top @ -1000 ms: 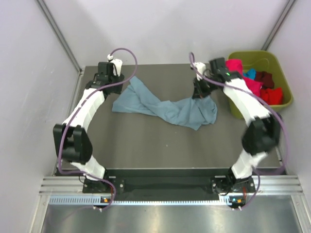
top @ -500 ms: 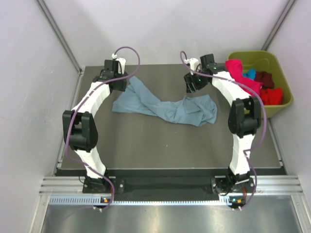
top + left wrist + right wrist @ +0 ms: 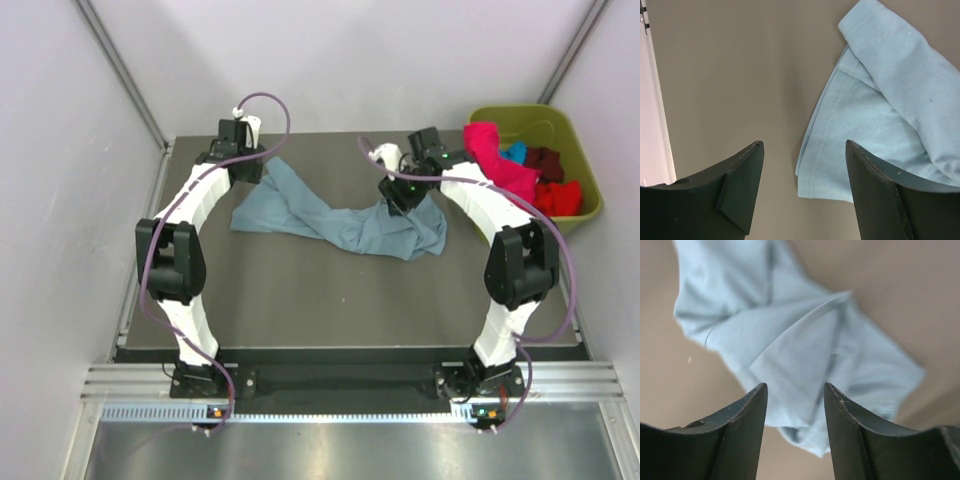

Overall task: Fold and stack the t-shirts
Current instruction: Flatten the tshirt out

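Lying twisted across the far half of the table (image 3: 300, 290) — grey-blue t-shirt (image 3: 330, 222). Hung left gripper (image 3: 803, 144) and right gripper (image 3: 794, 386) over its ends, both spread, empty; likely needed corner pinches, then outward pull flat.

Bright even overhead light, soft faint shadows, right wrist view blurred, others sharp

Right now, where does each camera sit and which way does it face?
Top external: above and behind the bases, looking down at table, both arms, grey-blue t-shirt and bin.
Left wrist: on the left hand, looking down past its open fingers at the shirt's corner.
Right wrist: on the right hand, its fingers framing bunched shirt below.
All three share that shirt.
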Robot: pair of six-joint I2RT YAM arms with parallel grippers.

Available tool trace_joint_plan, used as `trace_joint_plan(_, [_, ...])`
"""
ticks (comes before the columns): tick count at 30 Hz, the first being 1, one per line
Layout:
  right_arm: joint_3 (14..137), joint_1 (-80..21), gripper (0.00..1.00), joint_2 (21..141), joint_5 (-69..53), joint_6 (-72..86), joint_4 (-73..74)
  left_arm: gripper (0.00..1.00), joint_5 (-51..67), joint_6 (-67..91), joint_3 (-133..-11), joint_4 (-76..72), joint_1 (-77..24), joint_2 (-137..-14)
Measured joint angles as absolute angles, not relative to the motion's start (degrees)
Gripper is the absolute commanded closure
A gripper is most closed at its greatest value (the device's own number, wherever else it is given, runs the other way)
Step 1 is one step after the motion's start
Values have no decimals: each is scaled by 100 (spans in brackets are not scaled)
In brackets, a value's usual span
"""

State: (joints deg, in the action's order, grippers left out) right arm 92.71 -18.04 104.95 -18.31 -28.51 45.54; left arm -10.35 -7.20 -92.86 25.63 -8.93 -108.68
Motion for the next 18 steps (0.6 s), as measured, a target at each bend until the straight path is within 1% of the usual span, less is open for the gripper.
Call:
trace_joint_plan(4, [8971, -1944, 52, 10503, -1841, -3048, 4788, 28, -1017, -716, -9327, 2561, -893, -10916])
trace_joint_plan(18, [9054, -2252, 52, 10757, -1820, -3345, 5054, 28, -1004, -578, -9321, 2541, -893, -10930])
